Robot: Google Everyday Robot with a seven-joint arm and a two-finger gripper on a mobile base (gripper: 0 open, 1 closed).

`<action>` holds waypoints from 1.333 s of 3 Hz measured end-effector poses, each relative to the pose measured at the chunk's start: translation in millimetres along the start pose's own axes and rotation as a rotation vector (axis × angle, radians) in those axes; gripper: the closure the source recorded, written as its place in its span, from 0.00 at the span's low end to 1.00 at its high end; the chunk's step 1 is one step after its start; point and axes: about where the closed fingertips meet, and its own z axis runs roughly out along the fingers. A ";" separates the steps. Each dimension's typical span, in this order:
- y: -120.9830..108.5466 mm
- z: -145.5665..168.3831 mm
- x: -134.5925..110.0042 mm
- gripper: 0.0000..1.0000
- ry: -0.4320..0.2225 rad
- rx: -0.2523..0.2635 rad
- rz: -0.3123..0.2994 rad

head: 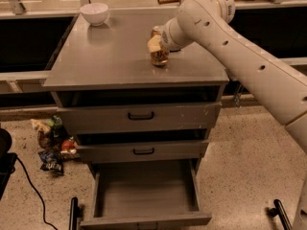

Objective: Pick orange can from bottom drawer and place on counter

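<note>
The orange can [159, 58] stands upright on the counter [110, 56], right of its middle. My gripper [158, 48] reaches down from the right and is opening around the can's upper part; a pale finger [154, 44] lies against its left side. The can's base rests on the counter top. The bottom drawer [144, 188] is pulled out, and its grey floor holds nothing. My white arm [249, 56] comes in from the right edge.
A white bowl [94, 13] sits at the counter's back left corner. The two upper drawers with black handles [140, 115] are closed. Snack packets [52, 143] and a black cable [29, 190] lie on the floor to the left of the cabinet.
</note>
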 end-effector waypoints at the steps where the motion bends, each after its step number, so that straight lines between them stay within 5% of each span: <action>1: 0.1 -0.7 0.8 0.11 0.000 0.000 0.000; 2: 4.4 -1.8 2.0 0.00 0.013 -0.033 -0.019; 4: 42.8 -50.3 22.8 0.00 0.187 0.005 0.080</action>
